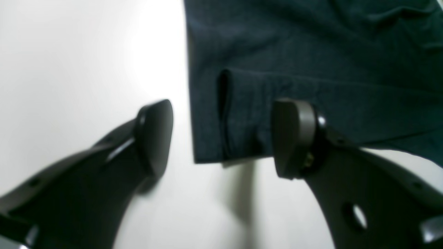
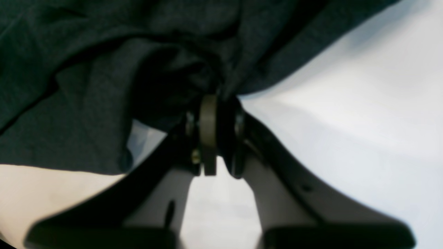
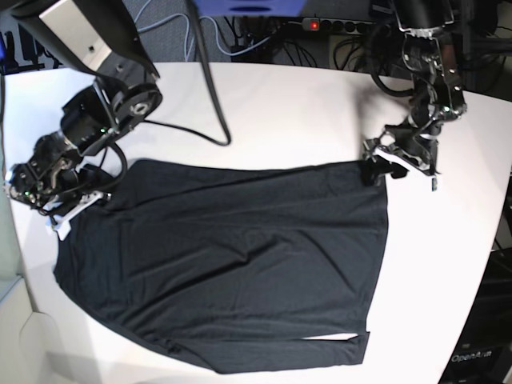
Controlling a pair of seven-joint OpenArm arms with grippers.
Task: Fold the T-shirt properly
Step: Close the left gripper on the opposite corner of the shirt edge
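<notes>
The left gripper (image 1: 221, 138) stands wide open, straddling a sleeve cuff (image 1: 228, 117) at the corner of the T-shirt (image 3: 232, 264). The right gripper (image 2: 216, 135) pinches bunched fabric. The T-shirt lies spread across the white table (image 3: 288, 112), long axis left-right in the base view; only the wrist view shows the cuff.

I count one T-shirt (image 3: 232, 264), dark and plain, the only garment on my one white table (image 3: 304, 112). I have two arms, one at the left of the base view and one at the right, so two grippers: my left gripper (image 1: 221, 138) and my right gripper (image 2: 216, 135). Each shows two fingers in its wrist view. At the far edge I see one red light (image 3: 313, 25) among many cables, too tangled to count
</notes>
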